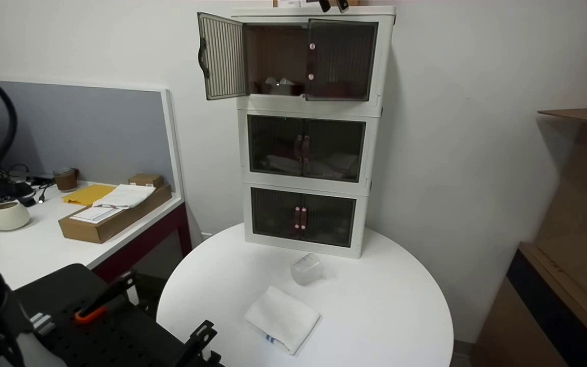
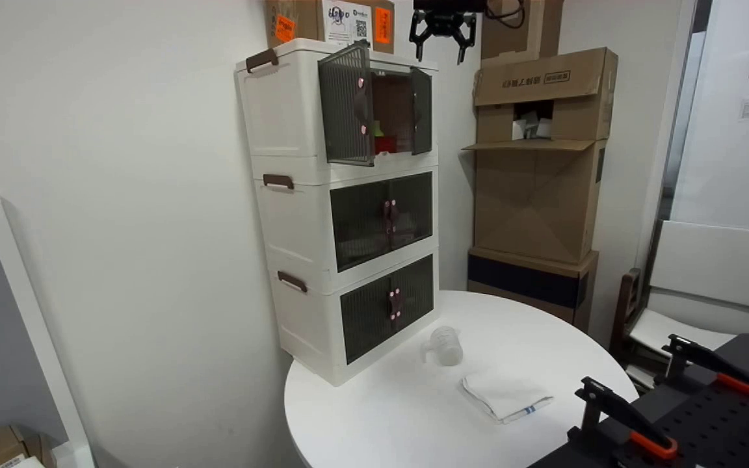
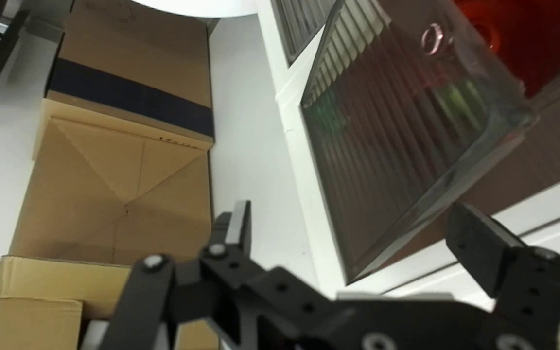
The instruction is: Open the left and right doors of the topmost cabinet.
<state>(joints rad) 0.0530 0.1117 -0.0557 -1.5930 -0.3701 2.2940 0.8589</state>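
The topmost cabinet [image 1: 386, 61] is the top tier of the white unit; it also shows in an exterior view [image 2: 280, 107]. Its left door [image 1: 224, 58] stands swung wide outward, also in an exterior view [image 2: 346, 110]. Its right door [image 1: 344, 61] is partly open, its free edge tilted out, as an exterior view [image 2: 422, 110] and the wrist view [image 3: 392, 141] show. My gripper [image 2: 440, 58] is open and empty, above and in front of the right door. Only its fingertips [image 1: 334, 6] show at the top edge of an exterior view. In the wrist view the open jaws [image 3: 350, 214] are apart from the door.
Two lower tiers [image 1: 310, 153] have shut doors. A red item [image 3: 528, 43] is inside the topmost cabinet. A clear cup [image 1: 307, 269] and a folded white cloth [image 1: 283, 320] lie on the round table [image 1: 390, 316]. Cardboard boxes [image 2: 530, 208] are stacked beside the unit; another box [image 2: 309, 19] is behind its top.
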